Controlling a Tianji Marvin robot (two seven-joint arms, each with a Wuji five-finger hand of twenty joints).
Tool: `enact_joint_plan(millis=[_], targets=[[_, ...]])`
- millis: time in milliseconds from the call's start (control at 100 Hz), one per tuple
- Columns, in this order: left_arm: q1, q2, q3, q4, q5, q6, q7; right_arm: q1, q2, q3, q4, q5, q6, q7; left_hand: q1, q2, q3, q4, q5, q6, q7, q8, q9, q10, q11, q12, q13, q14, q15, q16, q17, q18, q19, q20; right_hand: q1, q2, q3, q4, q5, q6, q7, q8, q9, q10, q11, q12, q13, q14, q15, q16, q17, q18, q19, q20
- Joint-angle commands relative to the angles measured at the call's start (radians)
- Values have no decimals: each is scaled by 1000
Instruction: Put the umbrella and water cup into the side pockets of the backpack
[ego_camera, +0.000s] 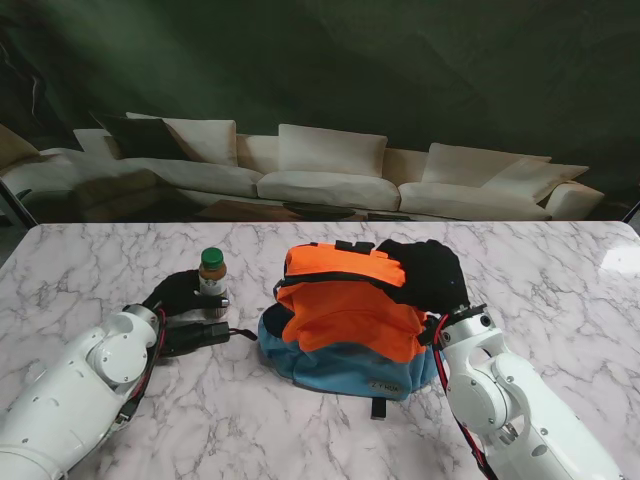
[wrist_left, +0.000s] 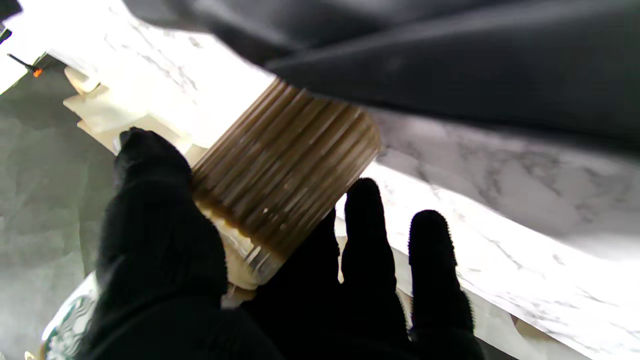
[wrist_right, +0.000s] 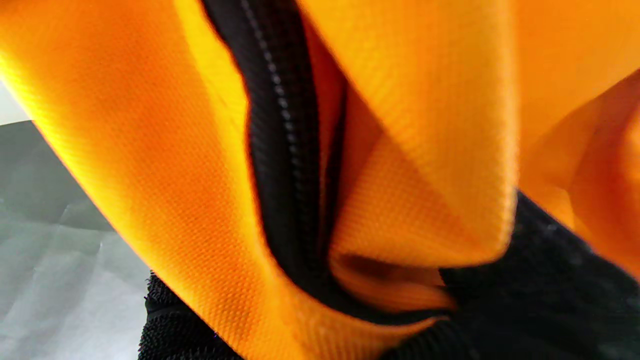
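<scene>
My left hand (ego_camera: 185, 297) is wrapped around the water cup (ego_camera: 212, 280), a small bottle with a green cap that stands upright on the marble table (ego_camera: 90, 260), just to the left of the backpack (ego_camera: 345, 325). I hold it low on the body so the cap stays clear and the base can go first into a pocket; that is my reading of the grip, not something I can prove. In my left wrist view the ribbed body (wrist_left: 285, 165) sits between my thumb (wrist_left: 150, 200) on one side and my other fingers (wrist_left: 370, 235) on the other, two of them stretched past the cup without pressing on it. The left forearm lies low over the table, wrist bent toward the backpack. A dark bar-shaped object (ego_camera: 200, 335) lies just on the near side of my left fingers; it may be the umbrella, but I cannot tell. The backpack is orange over blue, standing upright, and its left side faces the cup, so the pocket I judge I need is just beyond my left fingertips. My right hand (ego_camera: 430, 272) rests on the backpack's upper right corner, fingers curled into the fabric to keep it from sliding when the cup pushes in. The right wrist view shows orange cloth and a black zipper (wrist_right: 285, 150) pressed close, so that hand appears closed on the bag. The right arm rises steeply from the near right.
</scene>
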Motion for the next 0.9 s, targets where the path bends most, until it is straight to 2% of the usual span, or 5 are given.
enact_joint_plan(millis=[0,410,730,760,890], targets=[[8,-12,-14,-30,-15,3,-12,-8,-2,-4,11,-3,0,7,220,156,142,48,121,-110,110,-33,155,-89,70,51,58,14,72,50,24,7,90,53,117,97,71,37,45,-210,109,34,8,-46,2,8,58,-32,14,13,-11,-8,0,-8],[133,13,-174,-240,47,-80,-53,3,-1,9,25,-11,8,5,263,142,160,57,176,-109,152,-77,205,-52,65,58,169,90,302,262,108,5,215,99,117,98,72,37,45,-214,110,35,7,-48,2,8,57,-34,16,14,-5,-15,12,0],[299,30,-270,-460,-2,-118,-169,24,2,32,41,-21,-1,11,276,150,160,55,183,-90,139,-77,197,-20,75,49,170,114,285,264,125,17,217,89,117,100,70,36,46,-224,111,39,6,-51,1,8,56,-33,15,13,-7,-14,13,2],[310,31,-273,-475,-11,-121,-178,25,2,33,40,-21,-2,12,276,152,157,54,184,-89,134,-75,197,-25,76,46,178,88,277,257,125,20,217,86,118,100,70,36,45,-225,110,38,6,-51,1,8,55,-33,14,13,-7,-14,13,2],[348,35,-272,-531,-68,-120,-222,29,2,34,41,-17,-1,16,278,160,155,54,186,-78,126,-72,198,-17,84,43,174,118,279,258,119,30,220,86,118,101,70,36,46,-225,111,40,6,-51,0,8,54,-33,14,13,-7,-14,12,3]])
